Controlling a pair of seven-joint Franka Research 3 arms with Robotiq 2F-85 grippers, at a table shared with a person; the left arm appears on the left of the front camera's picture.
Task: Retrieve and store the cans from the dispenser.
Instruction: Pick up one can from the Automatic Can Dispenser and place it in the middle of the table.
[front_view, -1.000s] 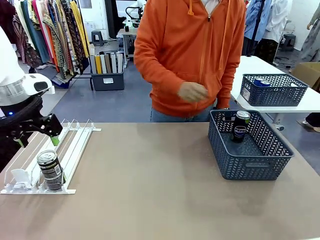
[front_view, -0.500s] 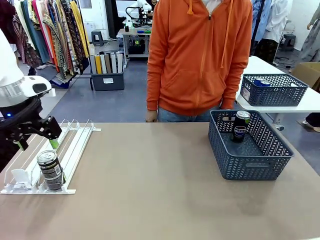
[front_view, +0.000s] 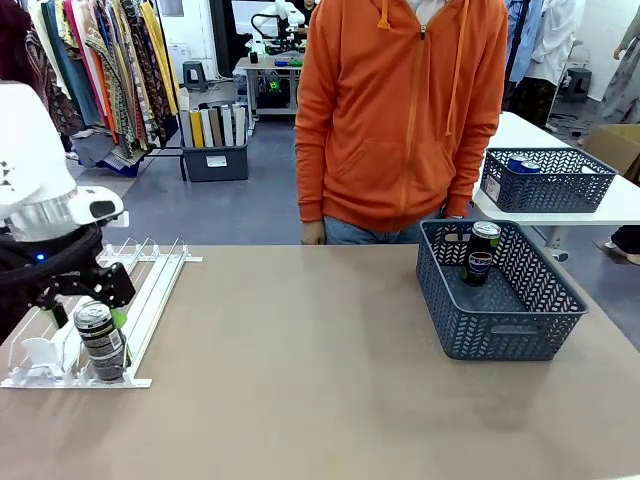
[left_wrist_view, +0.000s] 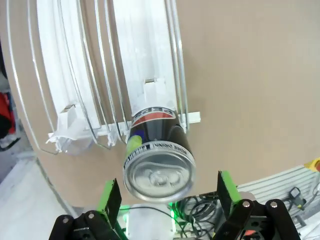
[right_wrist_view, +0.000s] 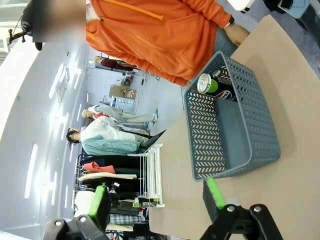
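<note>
Brown laminate covers the bench (front_view: 320, 400), at whose far edge a person in an orange hooded top (front_view: 400, 110) is seen standing; a dark mesh basket (front_view: 500, 335) is set on the bench's right part, and the white and clear dispenser (front_view: 150, 285) is laid at its left edge, well apart from the basket. The left arm (front_view: 40, 200) is lowered over the dispenser's front end; the left jaws are spread wide and released, with one green pad (left_wrist_view: 111, 197) on each side of the silver top of a black can (left_wrist_view: 157, 150); this can is stood upright against the front stop of a lane on the dispenser's right side; a gap seems to be left between pads and can, though contact cannot be ruled out from the front. The right jaws are likewise released, nothing being held between their pads (right_wrist_view: 212, 192), and are pointed towards the basket from well apart. One can is kept in the basket's far corner.
</note>
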